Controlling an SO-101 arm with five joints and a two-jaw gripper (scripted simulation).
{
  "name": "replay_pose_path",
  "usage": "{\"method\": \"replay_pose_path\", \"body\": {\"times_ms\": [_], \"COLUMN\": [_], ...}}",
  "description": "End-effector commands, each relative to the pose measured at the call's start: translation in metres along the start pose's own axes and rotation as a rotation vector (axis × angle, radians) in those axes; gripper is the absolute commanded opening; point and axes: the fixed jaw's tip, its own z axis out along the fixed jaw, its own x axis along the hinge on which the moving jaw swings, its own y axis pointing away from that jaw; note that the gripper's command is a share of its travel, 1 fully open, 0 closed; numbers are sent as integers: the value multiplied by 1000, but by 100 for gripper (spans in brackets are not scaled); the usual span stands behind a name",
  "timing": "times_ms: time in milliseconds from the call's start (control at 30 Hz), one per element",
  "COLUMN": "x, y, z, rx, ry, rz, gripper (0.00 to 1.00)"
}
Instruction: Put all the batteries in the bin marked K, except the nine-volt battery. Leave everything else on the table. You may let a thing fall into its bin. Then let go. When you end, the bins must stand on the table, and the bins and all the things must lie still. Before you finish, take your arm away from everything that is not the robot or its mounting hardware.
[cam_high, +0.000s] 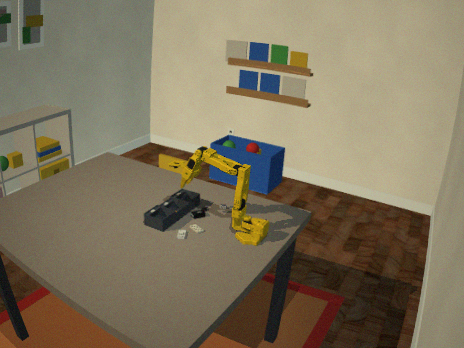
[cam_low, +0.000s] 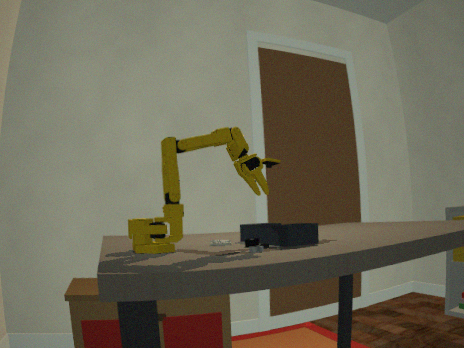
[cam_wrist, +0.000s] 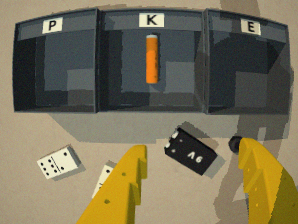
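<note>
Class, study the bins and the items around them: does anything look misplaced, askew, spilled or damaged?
Nothing stands out. An orange battery lies straight in the K bin. The P bin and E bin look bare. The black nine-volt battery and a domino lie on the table. The gripper hovers above, jaws parted, holding nothing.
</note>
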Motion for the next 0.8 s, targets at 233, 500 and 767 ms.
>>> {"method": "replay_pose_path", "body": {"times_ms": [233, 500, 767], "x": [72, 76, 76], "y": [-17, -18, -18], "z": [-37, -38, -38], "rx": [33, 34, 34], "ry": [166, 177, 177], "rz": [66, 69, 69], "gripper": [23, 23, 23]}}
